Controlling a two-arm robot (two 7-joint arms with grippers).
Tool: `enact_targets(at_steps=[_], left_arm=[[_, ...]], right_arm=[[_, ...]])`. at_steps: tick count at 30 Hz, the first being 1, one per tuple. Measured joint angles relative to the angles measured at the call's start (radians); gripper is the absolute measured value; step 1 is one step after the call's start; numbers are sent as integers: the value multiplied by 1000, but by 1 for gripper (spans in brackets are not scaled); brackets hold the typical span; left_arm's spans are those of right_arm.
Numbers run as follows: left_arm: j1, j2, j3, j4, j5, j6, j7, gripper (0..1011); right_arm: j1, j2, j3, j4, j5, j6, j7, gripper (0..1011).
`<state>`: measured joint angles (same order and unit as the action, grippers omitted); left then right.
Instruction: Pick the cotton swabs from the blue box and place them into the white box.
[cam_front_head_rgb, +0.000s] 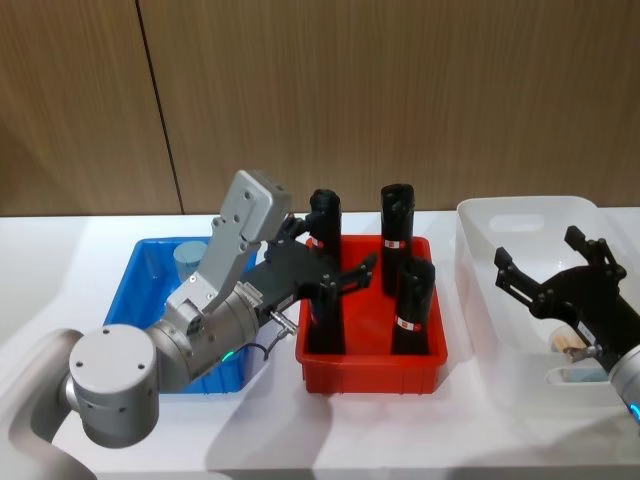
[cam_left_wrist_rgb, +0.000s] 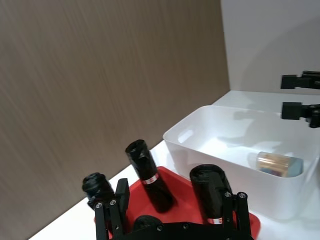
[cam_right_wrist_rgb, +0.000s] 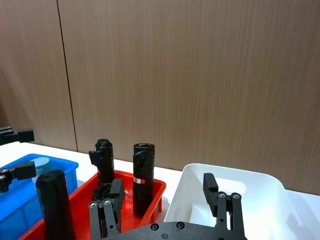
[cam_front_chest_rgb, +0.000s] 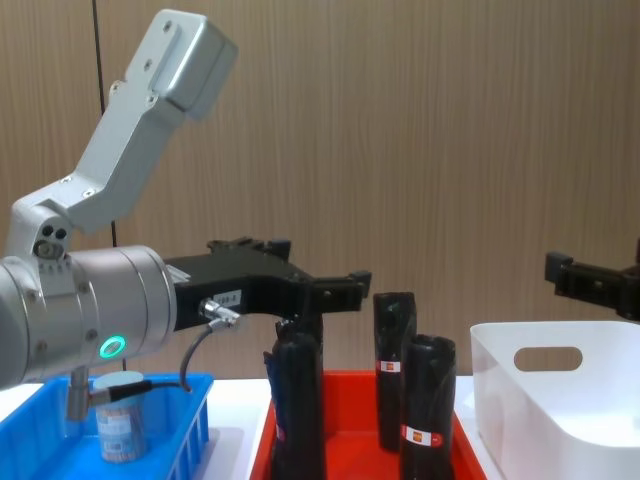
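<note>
The blue box (cam_front_head_rgb: 137, 275) stands at the left with one cotton swabs tub (cam_front_head_rgb: 188, 259) upright in its far corner, also seen from the side as the tub (cam_front_chest_rgb: 122, 424). My left gripper (cam_front_head_rgb: 338, 252) hangs open and empty above the red bin, to the right of the blue box (cam_front_chest_rgb: 40, 440). The white box (cam_front_head_rgb: 520, 211) is at the right, and a cotton swabs tub (cam_left_wrist_rgb: 280, 164) lies on its side inside it. My right gripper (cam_front_head_rgb: 548, 272) hovers open over the white box (cam_left_wrist_rgb: 200, 145), holding nothing.
A red bin (cam_front_head_rgb: 370, 371) with four tall black rolls (cam_front_head_rgb: 397, 235) sits between the two boxes, right under my left gripper. A wooden wall stands close behind the white table.
</note>
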<state>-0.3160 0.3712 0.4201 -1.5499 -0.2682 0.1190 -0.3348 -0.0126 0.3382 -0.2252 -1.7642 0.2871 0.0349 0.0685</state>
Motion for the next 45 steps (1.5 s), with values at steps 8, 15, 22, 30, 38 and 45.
enact_targets(at_steps=[8,15,22,30,38,45], left_arm=[[27,4,12,-26,24,-36,110,1004],[49,7,22,-47,42,-65,199,1004],[69,10,30,-67,60,-91,281,1004],[79,11,35,-77,68,-105,322,1004],[79,11,35,-77,69,-106,324,1004],[79,11,35,-77,69,-106,324,1004]], right_arm=[[-2,-1,0,-2,0,-1,-2,1002],[-2,-1,0,-3,0,-1,-2,1002],[-2,-1,-1,-3,0,-1,-2,1002],[-2,-1,-1,-3,0,-1,-2,1002],[-2,-1,-1,-3,0,-1,-2,1002],[-2,-1,0,-2,0,-1,-1,1002]])
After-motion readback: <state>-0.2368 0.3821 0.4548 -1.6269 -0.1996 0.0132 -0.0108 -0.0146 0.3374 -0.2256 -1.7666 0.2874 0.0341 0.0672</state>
